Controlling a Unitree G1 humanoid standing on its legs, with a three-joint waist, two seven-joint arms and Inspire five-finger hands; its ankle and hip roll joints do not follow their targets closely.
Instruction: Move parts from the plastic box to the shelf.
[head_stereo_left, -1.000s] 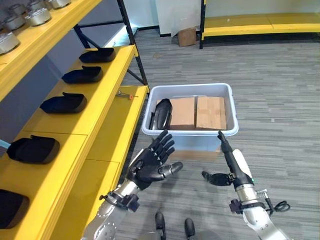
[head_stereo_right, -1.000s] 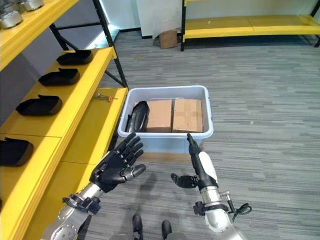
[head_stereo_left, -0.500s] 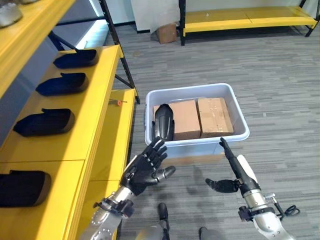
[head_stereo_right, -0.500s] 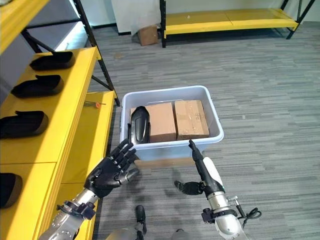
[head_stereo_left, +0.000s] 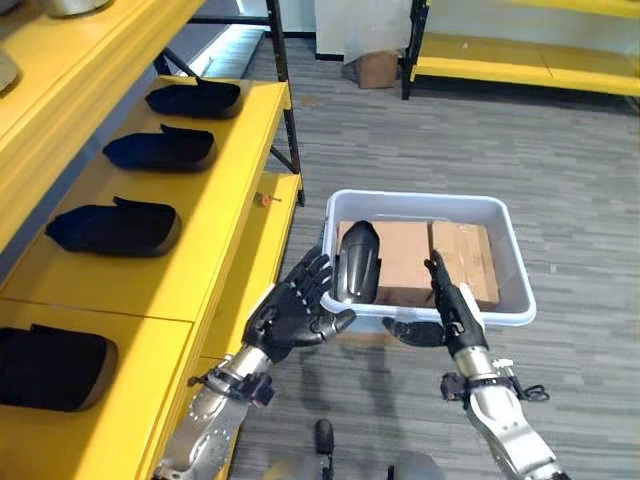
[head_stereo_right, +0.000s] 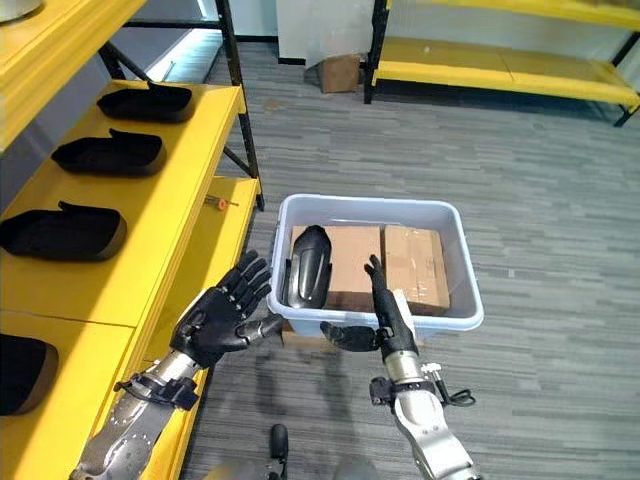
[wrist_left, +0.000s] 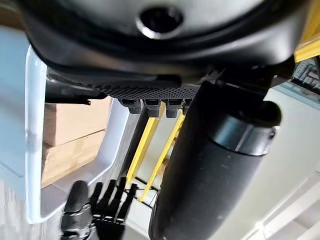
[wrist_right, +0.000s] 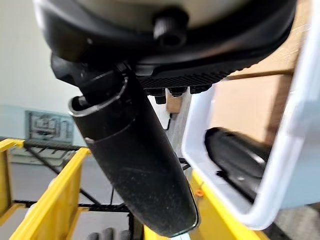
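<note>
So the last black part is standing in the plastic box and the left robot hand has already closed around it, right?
Not quite. The black part does stand in the plastic box, but the left robot hand has not closed around it: the left eye view shows its fingers spread open just outside the box's near corner, holding nothing.

A pale grey plastic box (head_stereo_left: 516, 300) sits on the floor beside the yellow shelf (head_stereo_left: 225, 190), its long side roughly square to the shelf's edge. Inside, one black moulded part (head_stereo_left: 358, 262) stands on end, leaning against the box wall nearest the shelf, its glossy rounded back facing outward. Two brown cardboard cartons (head_stereo_left: 440, 255) lie flat side by side, covering the rest of the box's bottom. On the shelf's middle board, four more black parts (head_stereo_left: 118, 226) lie in a row along the board's length, each on its side and apart from the next.
</note>
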